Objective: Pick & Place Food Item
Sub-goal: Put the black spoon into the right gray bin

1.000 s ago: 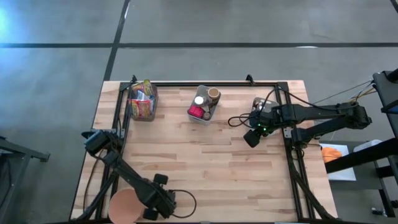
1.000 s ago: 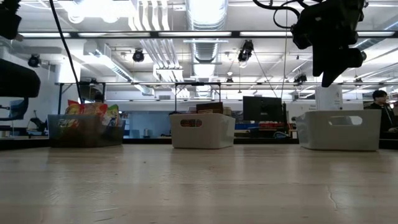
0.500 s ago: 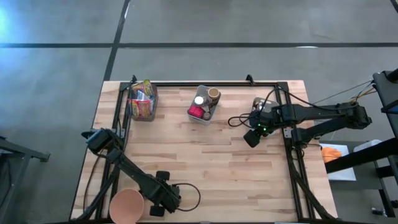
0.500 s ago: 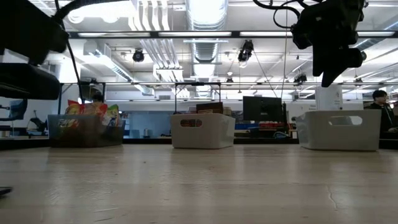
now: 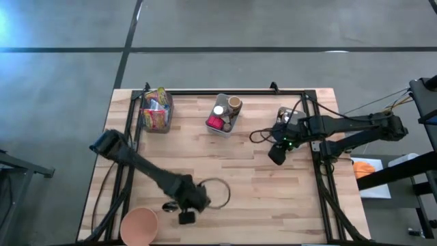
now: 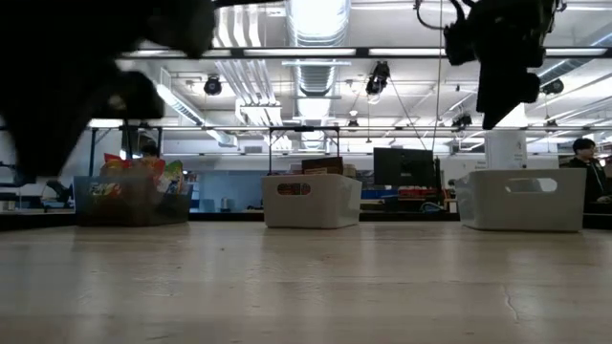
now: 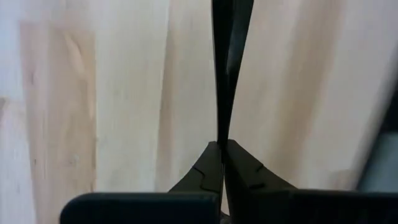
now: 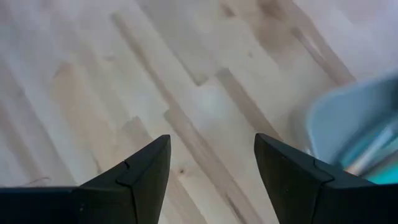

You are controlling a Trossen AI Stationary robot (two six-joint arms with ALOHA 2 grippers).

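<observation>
Food items sit in two bins at the far edge: snack packs in the left bin (image 5: 156,111) and cups and packets in the middle bin (image 5: 224,115). A salmon bowl (image 5: 139,226) rests on its base at the near left corner. My left gripper (image 5: 189,203) (image 7: 225,74) hovers right of the bowl, pointing down at bare wood, shut and holding a dark spoon. My right gripper (image 5: 276,154) (image 8: 211,146) hangs open and empty above the table, near a white bin (image 5: 289,115) at the far right.
A black metal frame (image 5: 225,91) runs along the table's far edge and down both sides. A cable loop (image 5: 217,193) trails beside my left wrist. Bare wood (image 5: 252,198) lies between the two grippers. The room beyond holds shelves and a person (image 6: 585,162).
My left gripper has moved from beside the bowl at the near left corner toward the table's middle, rising and rolling a little as it went; the bowl now shows in full. My right gripper has stayed in place, its wrist rolling slightly.
</observation>
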